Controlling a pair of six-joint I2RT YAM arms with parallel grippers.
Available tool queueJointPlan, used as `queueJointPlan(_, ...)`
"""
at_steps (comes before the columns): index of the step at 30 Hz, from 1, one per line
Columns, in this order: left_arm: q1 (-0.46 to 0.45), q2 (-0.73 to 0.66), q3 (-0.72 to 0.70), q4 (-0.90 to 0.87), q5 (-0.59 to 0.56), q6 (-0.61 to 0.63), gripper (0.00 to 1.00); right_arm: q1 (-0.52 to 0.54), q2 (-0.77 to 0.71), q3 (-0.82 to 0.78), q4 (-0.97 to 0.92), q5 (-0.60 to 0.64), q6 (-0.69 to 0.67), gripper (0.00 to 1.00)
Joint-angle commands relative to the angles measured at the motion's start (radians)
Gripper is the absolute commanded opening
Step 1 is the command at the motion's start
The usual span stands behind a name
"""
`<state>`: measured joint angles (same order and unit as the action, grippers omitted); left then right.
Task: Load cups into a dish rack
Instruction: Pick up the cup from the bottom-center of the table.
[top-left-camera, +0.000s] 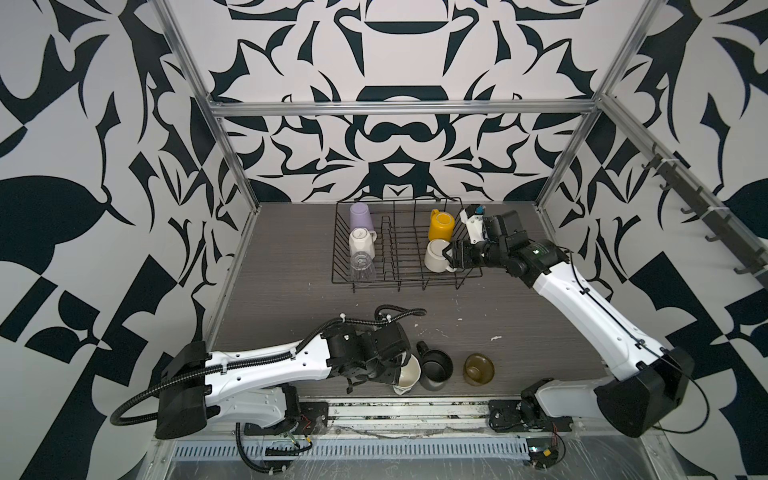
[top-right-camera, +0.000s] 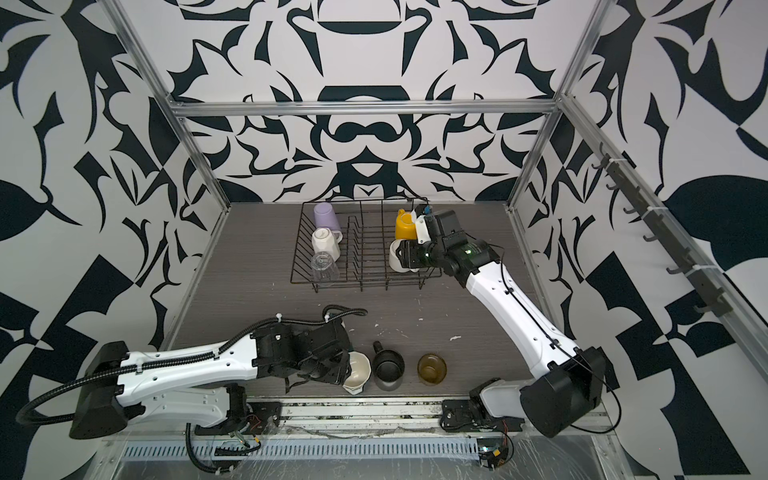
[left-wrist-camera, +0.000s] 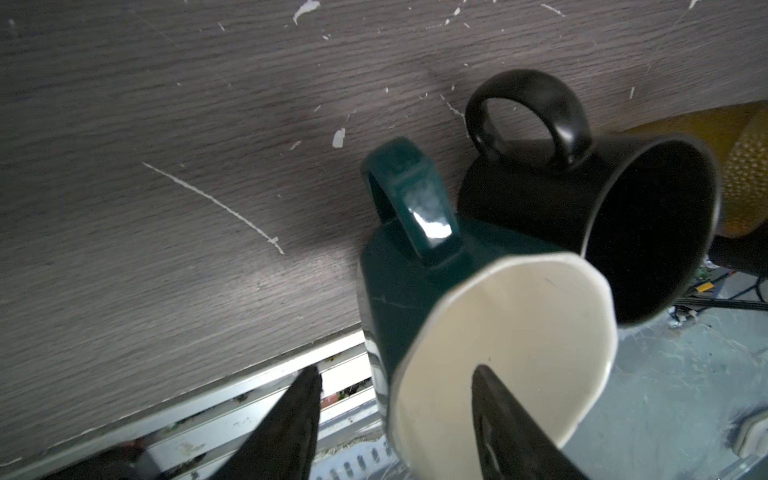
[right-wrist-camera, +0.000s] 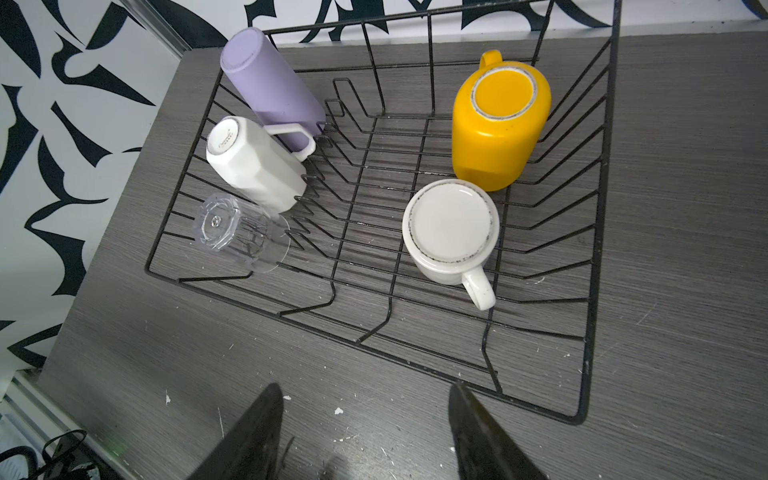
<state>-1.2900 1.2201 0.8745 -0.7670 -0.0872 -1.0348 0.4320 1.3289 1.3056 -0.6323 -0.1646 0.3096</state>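
Nearest the left wrist camera are the two black fingers of the left gripper. They are spread astride the wall of the teal mug. One finger reaches into the cream inside and the other stands outside with a gap to the glossy wall, so nothing is pinched. The mug's squared handle points away from the fingers. Just beyond it is the black mug with its ring handle, and past that a sliver of the olive-brown cup. All stand on the grey wood-grain table by its front edge.

In the right wrist view the right gripper is nearest, its fingers wide with only table between them. Ahead of the tips sits the black wire dish rack with five cups in it, mouth-down. The plain white mug is closest to the tips and the yellow mug is behind it. Across the prongs, the clear glass, white faceted mug and lilac tumbler lean in a row.

In both top views the left arm hides the teal outside. Only the mug's cream mouth shows, seemingly tipped toward the arm. There the right gripper overlaps the plain white mug's edge, where the wrist view shows clear space.
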Motion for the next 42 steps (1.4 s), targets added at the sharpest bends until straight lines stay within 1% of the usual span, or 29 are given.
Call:
queueJointPlan(1,-0.003,0.021,0.005,-0.038,-0.027,-0.013,0.58,0.001,-0.036,0.0,0.007,0.004,0.001,0.66)
queueJointPlan(3,-0.003,0.035,0.012,-0.038,-0.028,-0.009,0.54,0.001,-0.037,0.0,0.006,0.005,-0.001,0.66)
queueJointPlan(8,-0.005,0.041,0.026,-0.043,-0.048,-0.001,0.4,0.001,-0.038,0.0,0.006,0.011,0.002,0.66)
queueJointPlan(11,-0.003,0.033,0.027,-0.072,-0.057,0.0,0.33,0.001,-0.038,-0.002,0.006,0.009,0.003,0.65)
queueJointPlan(15,-0.003,0.027,0.029,-0.077,-0.063,0.001,0.27,0.001,-0.043,-0.001,0.004,0.01,0.0,0.65)
queueJointPlan(20,-0.003,0.032,0.037,-0.092,-0.067,0.008,0.14,0.001,-0.048,-0.006,0.005,0.007,0.003,0.65)
queueJointPlan(24,-0.002,0.032,0.041,-0.111,-0.07,0.013,0.07,0.001,-0.047,-0.011,0.01,0.001,0.005,0.65)
queueJointPlan(27,-0.002,0.023,0.046,-0.154,-0.1,0.001,0.0,0.001,-0.042,-0.012,0.013,-0.008,0.009,0.64)
queueJointPlan(32,-0.002,-0.047,0.034,-0.2,-0.162,-0.033,0.0,0.001,-0.029,-0.005,0.03,-0.05,0.018,0.64)
queueJointPlan(36,0.029,-0.138,0.038,-0.215,-0.202,-0.036,0.0,0.001,-0.019,0.004,0.044,-0.074,0.028,0.63)
queueJointPlan(39,0.078,-0.238,0.052,-0.21,-0.243,-0.004,0.0,0.001,-0.021,0.0,0.059,-0.094,0.04,0.63)
queueJointPlan(42,0.167,-0.34,0.068,-0.14,-0.241,0.083,0.0,0.001,-0.025,-0.006,0.078,-0.124,0.048,0.67)
